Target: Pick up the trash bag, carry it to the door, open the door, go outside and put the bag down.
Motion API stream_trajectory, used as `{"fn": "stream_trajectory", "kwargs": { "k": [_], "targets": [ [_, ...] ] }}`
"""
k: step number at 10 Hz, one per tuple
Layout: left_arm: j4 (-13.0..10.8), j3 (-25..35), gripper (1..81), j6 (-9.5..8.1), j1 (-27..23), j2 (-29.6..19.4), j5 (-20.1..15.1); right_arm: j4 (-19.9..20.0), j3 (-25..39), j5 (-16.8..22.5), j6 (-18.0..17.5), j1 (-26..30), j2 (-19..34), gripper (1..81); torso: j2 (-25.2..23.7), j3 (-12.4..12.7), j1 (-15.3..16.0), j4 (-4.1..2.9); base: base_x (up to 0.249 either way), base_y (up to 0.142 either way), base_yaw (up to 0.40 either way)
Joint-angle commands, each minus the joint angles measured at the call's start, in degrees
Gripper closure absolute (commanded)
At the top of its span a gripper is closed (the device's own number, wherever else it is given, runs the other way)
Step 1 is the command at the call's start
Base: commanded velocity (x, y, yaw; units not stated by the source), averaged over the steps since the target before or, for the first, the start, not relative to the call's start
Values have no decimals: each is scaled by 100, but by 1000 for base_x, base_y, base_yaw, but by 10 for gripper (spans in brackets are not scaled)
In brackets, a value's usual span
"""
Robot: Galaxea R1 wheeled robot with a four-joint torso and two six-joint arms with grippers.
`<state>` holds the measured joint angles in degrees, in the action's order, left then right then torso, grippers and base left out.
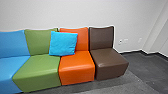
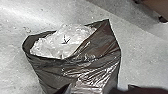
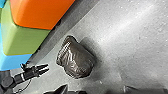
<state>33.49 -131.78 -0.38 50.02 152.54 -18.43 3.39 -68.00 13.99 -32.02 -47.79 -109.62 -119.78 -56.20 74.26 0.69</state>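
I saw dark trash bag (image 3: 76,60) on grey floor (image 3: 125,47), white stuff (image 2: 53,45) in its open top. Left gripper (image 3: 47,68) was near bag, jaws apart, nothing in them. Right gripper's (image 3: 95,89) jaws stood apart. Blue pillow (image 1: 63,43) leaned on seats (image 1: 77,67).

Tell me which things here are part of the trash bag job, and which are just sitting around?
Part of the job:
- Dark trash bag, on the floor, pale crinkled stuff in its mouth
- Robot's left fingers, apart, near the bag

Just there:
- Blue, green, orange and brown seats
- Bright blue cushion, propped against the green and orange backrests
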Motion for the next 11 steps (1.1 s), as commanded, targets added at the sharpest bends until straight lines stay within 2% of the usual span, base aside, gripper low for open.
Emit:
{"fn": "stream_trajectory", "kwargs": {
  "k": [1,2,5,6,7,8,9,10,11],
  "targets": [
    [123,38,10,-41,-673,-118,-372,171,130,209,-14,546,280,10,-536,35,347,0,0,0,0],
    [123,38,10,-41,-673,-127,-372,180,130,209,-14,695,271,10,-715,-136,465,0,0,0,0],
    [132,38,10,-41,-673,-118,-372,355,148,226,-14,1063,183,10,-1246,-241,798,0,0,0,0],
    [132,38,10,-41,-673,-118,-363,408,122,347,-23,1134,131,10,-1460,-245,929,0,0,0,0],
    [149,38,10,-41,-690,-110,-363,426,113,455,-23,1196,95,10,-1117,-247,702,0,0,0,0],
    [158,38,10,-41,-734,-109,-354,426,113,455,-23,1266,86,10,-1263,-247,789,0,0,0,0],
    [158,29,10,-41,-787,-101,-354,426,139,464,-23,1275,86,10,-1298,-513,811,0,0,0,0],
    [176,38,10,-41,-848,-101,-363,417,121,464,-14,1275,60,10,-1353,-662,846,0,0,0,0],
    [202,29,10,-41,-901,-101,-363,382,104,464,-14,1275,16,10,-1375,-330,861,0,0,0,0]
  ]
}}
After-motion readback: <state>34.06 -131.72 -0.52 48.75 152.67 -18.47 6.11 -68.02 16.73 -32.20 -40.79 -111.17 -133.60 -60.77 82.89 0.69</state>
